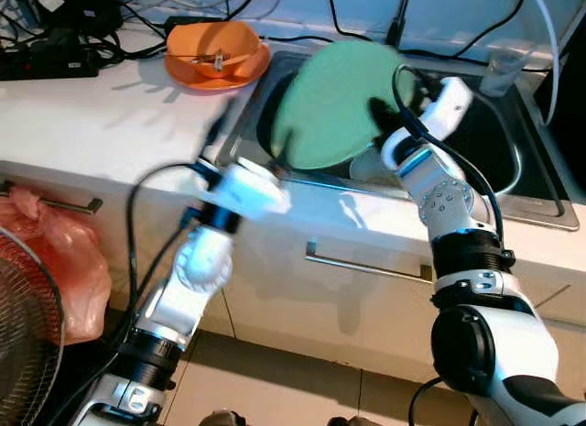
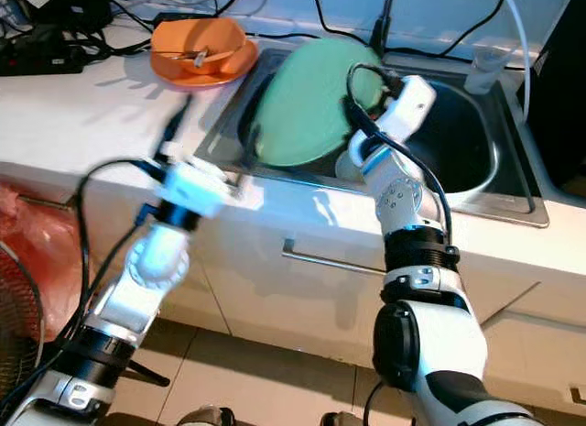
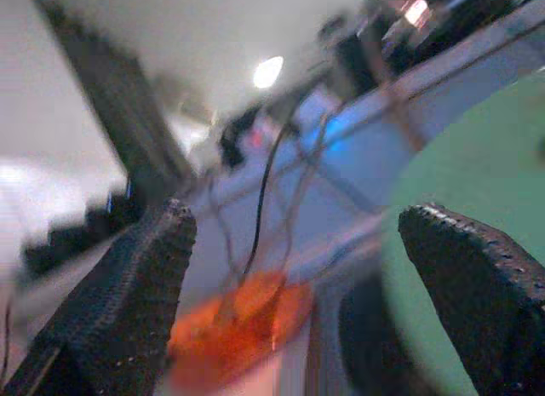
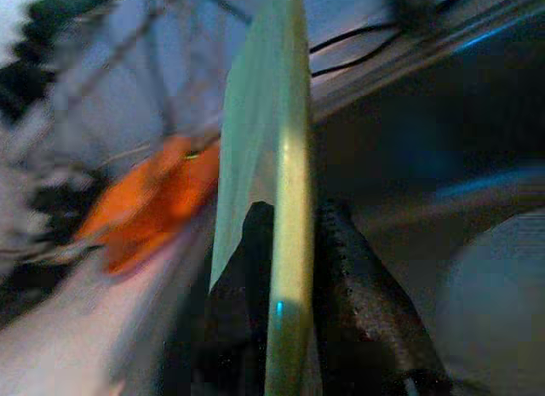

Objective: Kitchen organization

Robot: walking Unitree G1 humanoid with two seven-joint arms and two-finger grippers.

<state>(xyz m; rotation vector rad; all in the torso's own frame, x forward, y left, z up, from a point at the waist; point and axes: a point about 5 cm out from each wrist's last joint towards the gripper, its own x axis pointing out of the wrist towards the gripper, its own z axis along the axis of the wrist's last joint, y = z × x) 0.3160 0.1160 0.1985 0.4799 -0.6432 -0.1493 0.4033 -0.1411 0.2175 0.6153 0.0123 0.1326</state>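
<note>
1. My right gripper (image 4: 285,268) pinched the green plate (image 1: 334,105) on its edge, tilted over the sink (image 1: 513,183)
2. My left gripper (image 3: 298,285) had its fingers wide apart near the orange bowl (image 1: 215,52) on the table (image 1: 82,124)

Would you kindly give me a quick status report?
Right gripper shut on green plate edge, held over sink. Left gripper open near sink edge. Orange bowl on counter.

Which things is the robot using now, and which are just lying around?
Part of the job:
green plate, pinched on edge by the right gripper
sink
left gripper, open near the sink

Just lying about:
orange dishes
cables
red bag
fan
</note>
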